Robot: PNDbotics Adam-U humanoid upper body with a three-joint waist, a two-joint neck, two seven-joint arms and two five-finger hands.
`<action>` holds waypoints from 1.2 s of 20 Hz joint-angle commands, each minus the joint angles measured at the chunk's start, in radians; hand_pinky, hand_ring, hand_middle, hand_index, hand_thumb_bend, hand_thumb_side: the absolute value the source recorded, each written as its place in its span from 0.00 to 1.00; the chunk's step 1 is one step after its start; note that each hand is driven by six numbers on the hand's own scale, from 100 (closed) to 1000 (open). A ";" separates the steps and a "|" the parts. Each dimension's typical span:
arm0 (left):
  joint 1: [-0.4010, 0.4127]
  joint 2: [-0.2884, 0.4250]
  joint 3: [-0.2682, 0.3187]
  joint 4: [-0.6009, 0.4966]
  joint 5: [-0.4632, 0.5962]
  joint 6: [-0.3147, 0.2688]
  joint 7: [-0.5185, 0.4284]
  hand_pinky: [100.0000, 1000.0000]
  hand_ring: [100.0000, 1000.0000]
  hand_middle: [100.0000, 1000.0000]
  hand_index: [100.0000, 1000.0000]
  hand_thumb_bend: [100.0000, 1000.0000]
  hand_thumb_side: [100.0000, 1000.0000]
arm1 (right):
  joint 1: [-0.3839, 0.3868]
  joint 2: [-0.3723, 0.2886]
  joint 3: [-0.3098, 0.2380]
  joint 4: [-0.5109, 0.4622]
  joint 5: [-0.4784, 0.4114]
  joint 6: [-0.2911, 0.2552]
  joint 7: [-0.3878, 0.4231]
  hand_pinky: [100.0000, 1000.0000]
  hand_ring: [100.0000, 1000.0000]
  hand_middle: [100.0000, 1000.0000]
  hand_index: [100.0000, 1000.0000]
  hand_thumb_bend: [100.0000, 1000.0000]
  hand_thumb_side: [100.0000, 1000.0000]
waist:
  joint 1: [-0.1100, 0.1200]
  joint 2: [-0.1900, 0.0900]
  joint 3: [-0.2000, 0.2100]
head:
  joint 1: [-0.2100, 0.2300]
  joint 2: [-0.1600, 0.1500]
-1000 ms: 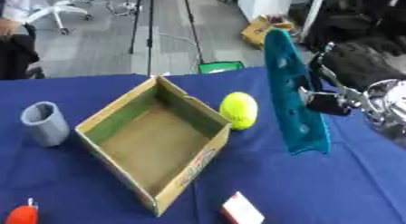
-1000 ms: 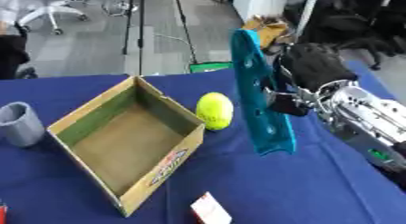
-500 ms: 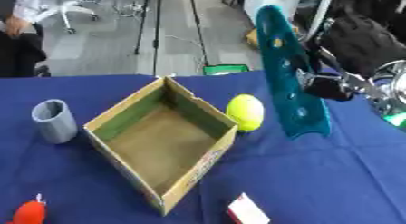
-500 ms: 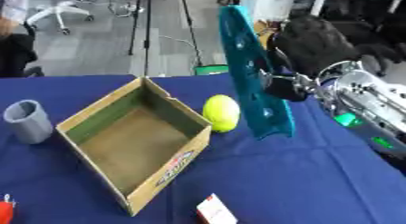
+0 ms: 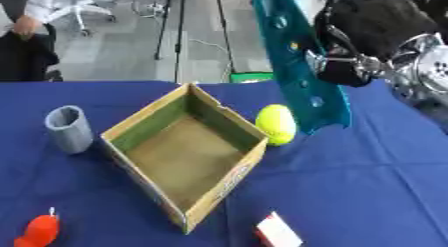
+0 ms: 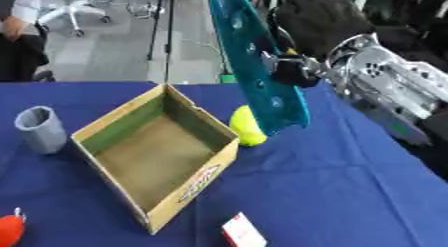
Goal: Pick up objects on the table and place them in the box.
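Note:
An open cardboard box (image 5: 186, 153) sits on the blue table, and nothing shows inside it. My right hand (image 6: 296, 70) is shut on a long teal perforated board (image 5: 302, 66), held upright and tilted above the table just right of the box. A yellow-green ball (image 5: 276, 123) lies against the box's right corner, partly behind the board's lower end in the right eye view. A grey cup (image 5: 69, 128) stands left of the box. A red object (image 5: 37, 231) lies at the front left and a small red-and-white box (image 5: 278, 230) at the front. My left hand is out of sight.
The blue tablecloth (image 5: 367, 191) has free room to the right of the box. Behind the table are office chairs, a tripod stand and a black bag. A person stands at the far left edge, away from the objects.
My right hand has carried the teal board leftward and higher, closer to the box and over the ball. The camera has also shifted a little.

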 commanded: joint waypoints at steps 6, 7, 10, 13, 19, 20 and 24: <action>-0.023 0.016 -0.006 -0.014 0.011 -0.003 -0.008 0.88 0.95 0.96 0.96 0.00 0.97 | -0.125 0.098 0.022 0.171 0.064 -0.078 -0.037 0.75 0.63 0.15 0.34 0.00 0.40 | -0.009 -0.011 0.017 | -0.018 0.032; -0.025 0.016 -0.006 -0.014 0.012 -0.003 -0.009 0.88 0.95 0.96 0.96 0.00 0.97 | -0.135 0.110 0.023 0.193 0.064 -0.085 -0.039 0.75 0.63 0.15 0.34 0.00 0.40 | -0.010 -0.010 0.019 | -0.019 0.037; -0.029 0.014 -0.007 -0.014 0.015 -0.005 -0.009 0.88 0.95 0.96 0.96 0.00 0.97 | -0.159 0.148 0.020 0.257 0.056 -0.102 -0.042 0.76 0.63 0.15 0.33 0.00 0.41 | -0.013 -0.008 0.026 | -0.031 0.052; -0.035 0.012 -0.008 -0.014 0.018 -0.006 -0.011 0.88 0.95 0.96 0.96 0.00 0.97 | -0.179 0.184 0.013 0.321 0.053 -0.121 -0.048 0.76 0.62 0.14 0.33 0.00 0.41 | -0.015 -0.005 0.034 | -0.042 0.051; -0.047 0.007 -0.010 -0.014 0.022 -0.009 -0.013 0.88 0.95 0.96 0.96 0.00 0.97 | -0.200 0.244 -0.004 0.428 0.054 -0.139 -0.076 0.75 0.61 0.13 0.32 0.00 0.42 | -0.014 0.004 0.054 | -0.062 0.042; -0.050 0.007 -0.011 -0.014 0.023 -0.010 -0.014 0.88 0.95 0.96 0.96 0.00 0.97 | -0.202 0.253 -0.008 0.441 0.056 -0.140 -0.083 0.75 0.61 0.13 0.32 0.00 0.41 | -0.013 0.007 0.058 | -0.066 0.039; -0.060 0.003 -0.012 -0.014 0.026 -0.012 -0.015 0.88 0.95 0.96 0.96 0.00 0.96 | -0.207 0.281 -0.024 0.498 0.068 -0.144 -0.114 0.75 0.60 0.12 0.31 0.00 0.42 | -0.014 0.023 0.081 | -0.080 0.024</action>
